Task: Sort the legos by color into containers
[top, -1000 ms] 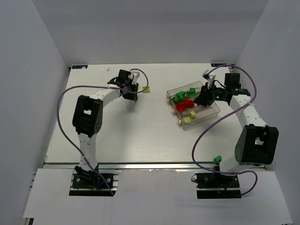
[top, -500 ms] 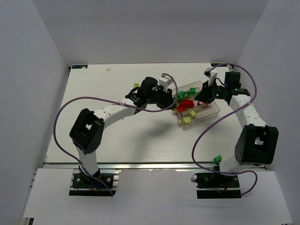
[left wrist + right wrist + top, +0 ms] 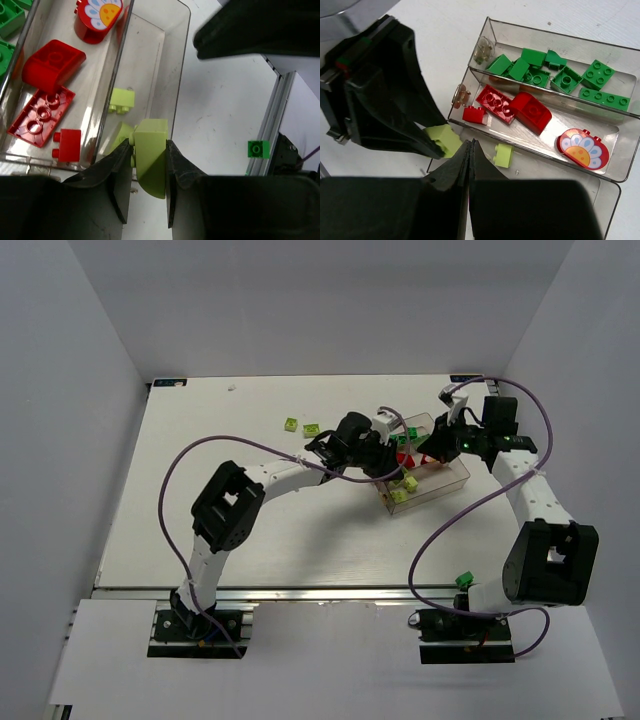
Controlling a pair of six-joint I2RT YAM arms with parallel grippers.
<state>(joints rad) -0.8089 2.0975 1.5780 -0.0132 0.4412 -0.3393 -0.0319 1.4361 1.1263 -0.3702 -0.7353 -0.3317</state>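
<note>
Top view: on the desk (image 3: 250, 530), the left hand (image 3: 390, 466) is at the near end of the containers (image 3: 445, 482). The right hand (image 3: 430, 452) hangs over them, and two loose lime bricks (image 3: 291, 424) lie well apart from the tray.

Left wrist: the left hand pinches a lime brick (image 3: 150, 165) over the end of the outer bin. Another lime piece (image 3: 121, 100) lies in that bin, and red bricks (image 3: 50, 65) fill the middle one.

Right wrist: the right hand's fingers are pressed together on nothing, and green bricks (image 3: 555, 70) sit in the far bin
</note>
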